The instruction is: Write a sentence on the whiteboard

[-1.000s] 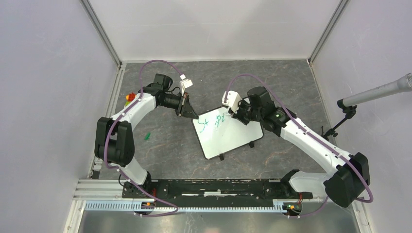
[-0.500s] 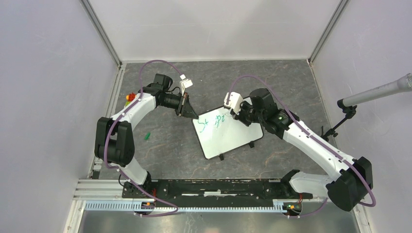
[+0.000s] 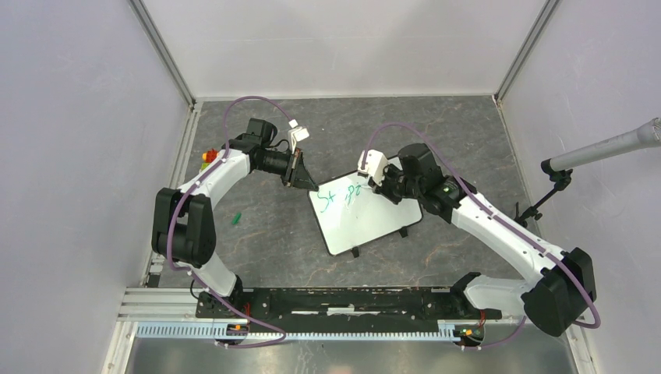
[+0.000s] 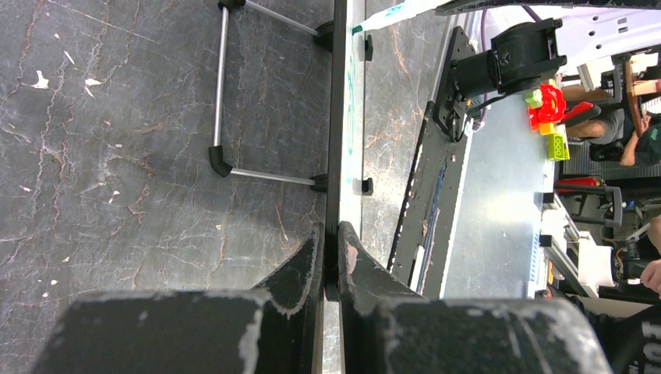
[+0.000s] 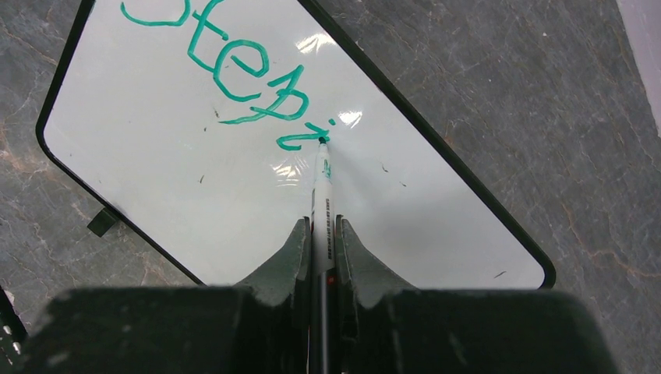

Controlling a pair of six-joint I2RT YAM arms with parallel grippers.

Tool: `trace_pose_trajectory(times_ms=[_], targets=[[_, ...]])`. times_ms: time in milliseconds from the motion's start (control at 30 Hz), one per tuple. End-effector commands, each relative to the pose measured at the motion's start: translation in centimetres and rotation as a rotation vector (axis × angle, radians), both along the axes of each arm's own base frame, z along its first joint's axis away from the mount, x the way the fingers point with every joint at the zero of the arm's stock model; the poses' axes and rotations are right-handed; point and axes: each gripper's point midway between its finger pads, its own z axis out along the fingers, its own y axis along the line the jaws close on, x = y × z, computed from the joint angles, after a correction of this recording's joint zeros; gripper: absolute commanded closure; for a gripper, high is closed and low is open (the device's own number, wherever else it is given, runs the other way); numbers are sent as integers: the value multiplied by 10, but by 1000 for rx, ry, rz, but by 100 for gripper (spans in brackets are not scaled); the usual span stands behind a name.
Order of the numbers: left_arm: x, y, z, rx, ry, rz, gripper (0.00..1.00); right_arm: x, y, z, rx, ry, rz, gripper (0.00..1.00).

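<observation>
So, quick rundown:

- whiteboard [image 3: 366,222] sits mid-table, turned diagonally, between the two grippers. White face, thin black frame, rounded corners, small black feet poking out along the near edge.
- sentence [image 5: 234,74] is only a few green letters in one line near the far edge. It reads like "Step" plus one more small stroke, and the rest of the face is blank apart from a few tiny dark specks.
- left gripper [image 4: 330,234] has its jaws pinched together on the whiteboard's frame at the far-left corner. From that wrist cam the whiteboard is just a thin dark strip seen edge-on.
- wire stand [image 4: 222,86] shows on the back side in that same view.
- right gripper [image 5: 321,227] is clamped on a marker [image 5: 321,195], whose tip touches the face right at the end of the last green stroke. That arm reaches over the far-right corner and hides it from above.
- small green bit [image 3: 235,218] lies on the table well left of the whiteboard, near the left arm's elbow.
- something red and yellow [image 3: 208,156] sits at the left edge. I can't tell what it is.
- table [image 3: 436,125] is dark grey, stone-looking and scuffed, with pale walls on three sides.
- grey pole with a black clamp pokes in from the right.
</observation>
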Motion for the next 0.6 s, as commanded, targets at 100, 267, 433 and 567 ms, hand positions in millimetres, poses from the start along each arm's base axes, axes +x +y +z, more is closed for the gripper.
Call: trace_pose_trajectory(times_ms=[100, 267, 433, 567], targets=[[4, 1, -8, 34, -42, -14, 98, -6, -6, -11, -9, 9, -5, 100], [4, 1, -8, 34, -43, -13, 97, -13, -7, -15, -4, 27, 1, 100], [4, 1, -8, 34, -43, -13, 98, -13, -6, -13, 3, 25, 7, 100], [4, 1, -8, 34, -43, -13, 98, -8, -3, -7, 13, 9, 6, 100]])
